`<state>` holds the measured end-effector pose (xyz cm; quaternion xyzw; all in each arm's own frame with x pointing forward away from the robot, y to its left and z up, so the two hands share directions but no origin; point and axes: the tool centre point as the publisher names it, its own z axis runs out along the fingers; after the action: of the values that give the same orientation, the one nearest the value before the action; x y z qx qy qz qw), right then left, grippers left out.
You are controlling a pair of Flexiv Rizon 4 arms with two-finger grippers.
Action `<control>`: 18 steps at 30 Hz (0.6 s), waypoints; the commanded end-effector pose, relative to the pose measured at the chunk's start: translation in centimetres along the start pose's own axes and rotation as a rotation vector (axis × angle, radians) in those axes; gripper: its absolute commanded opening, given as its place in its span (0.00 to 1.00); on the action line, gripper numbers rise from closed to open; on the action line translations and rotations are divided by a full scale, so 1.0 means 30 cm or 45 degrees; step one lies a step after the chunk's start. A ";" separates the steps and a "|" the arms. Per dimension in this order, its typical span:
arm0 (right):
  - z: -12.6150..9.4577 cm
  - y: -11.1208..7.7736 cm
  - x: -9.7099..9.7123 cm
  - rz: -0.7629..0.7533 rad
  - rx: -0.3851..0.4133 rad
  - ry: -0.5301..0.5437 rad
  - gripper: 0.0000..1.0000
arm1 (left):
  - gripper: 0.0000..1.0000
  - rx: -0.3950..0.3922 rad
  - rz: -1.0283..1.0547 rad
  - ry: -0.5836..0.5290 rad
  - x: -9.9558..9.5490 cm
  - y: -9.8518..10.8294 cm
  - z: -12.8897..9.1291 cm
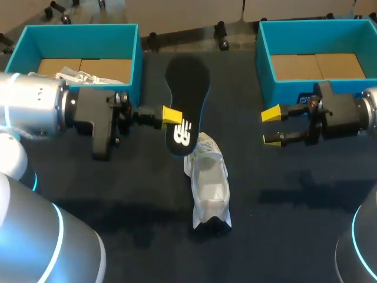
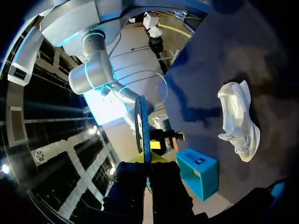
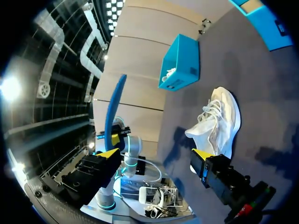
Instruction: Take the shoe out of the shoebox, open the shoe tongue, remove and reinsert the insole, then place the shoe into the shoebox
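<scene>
Stretched level from the frame's left, left claw [image 1: 172, 115] clamped on the dark insole [image 1: 187, 88] at upper centre. Level from the right, right claw [image 1: 271, 127] wide open, gripping nothing. White shoe [image 1: 209, 183] lying on the desk [image 1: 283, 206] at centre, below the insole.

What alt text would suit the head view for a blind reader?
The left end effector holds up a dark insole near a white shoe lying on the table. The right end effector is open. A blue box stands far left, another box far right.
</scene>
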<state>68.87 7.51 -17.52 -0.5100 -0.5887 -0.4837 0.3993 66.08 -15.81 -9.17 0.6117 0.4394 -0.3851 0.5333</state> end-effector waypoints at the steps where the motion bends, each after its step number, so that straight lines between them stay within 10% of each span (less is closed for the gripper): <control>1: 0.001 -0.002 0.000 -0.001 -0.002 -0.001 1.00 | 0.00 -0.086 0.009 -0.004 0.028 -0.016 0.011; 11: 0.001 -0.002 0.000 -0.001 -0.002 -0.001 1.00 | 0.00 -0.086 0.009 -0.004 0.028 -0.016 0.011; 18: 0.001 -0.002 0.000 -0.001 -0.002 -0.001 1.00 | 0.00 -0.027 0.004 -0.013 0.172 -0.038 0.094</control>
<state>68.89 7.51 -17.53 -0.5100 -0.5888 -0.4835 0.3994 65.51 -16.57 -13.24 0.6068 0.4494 -0.3750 0.5378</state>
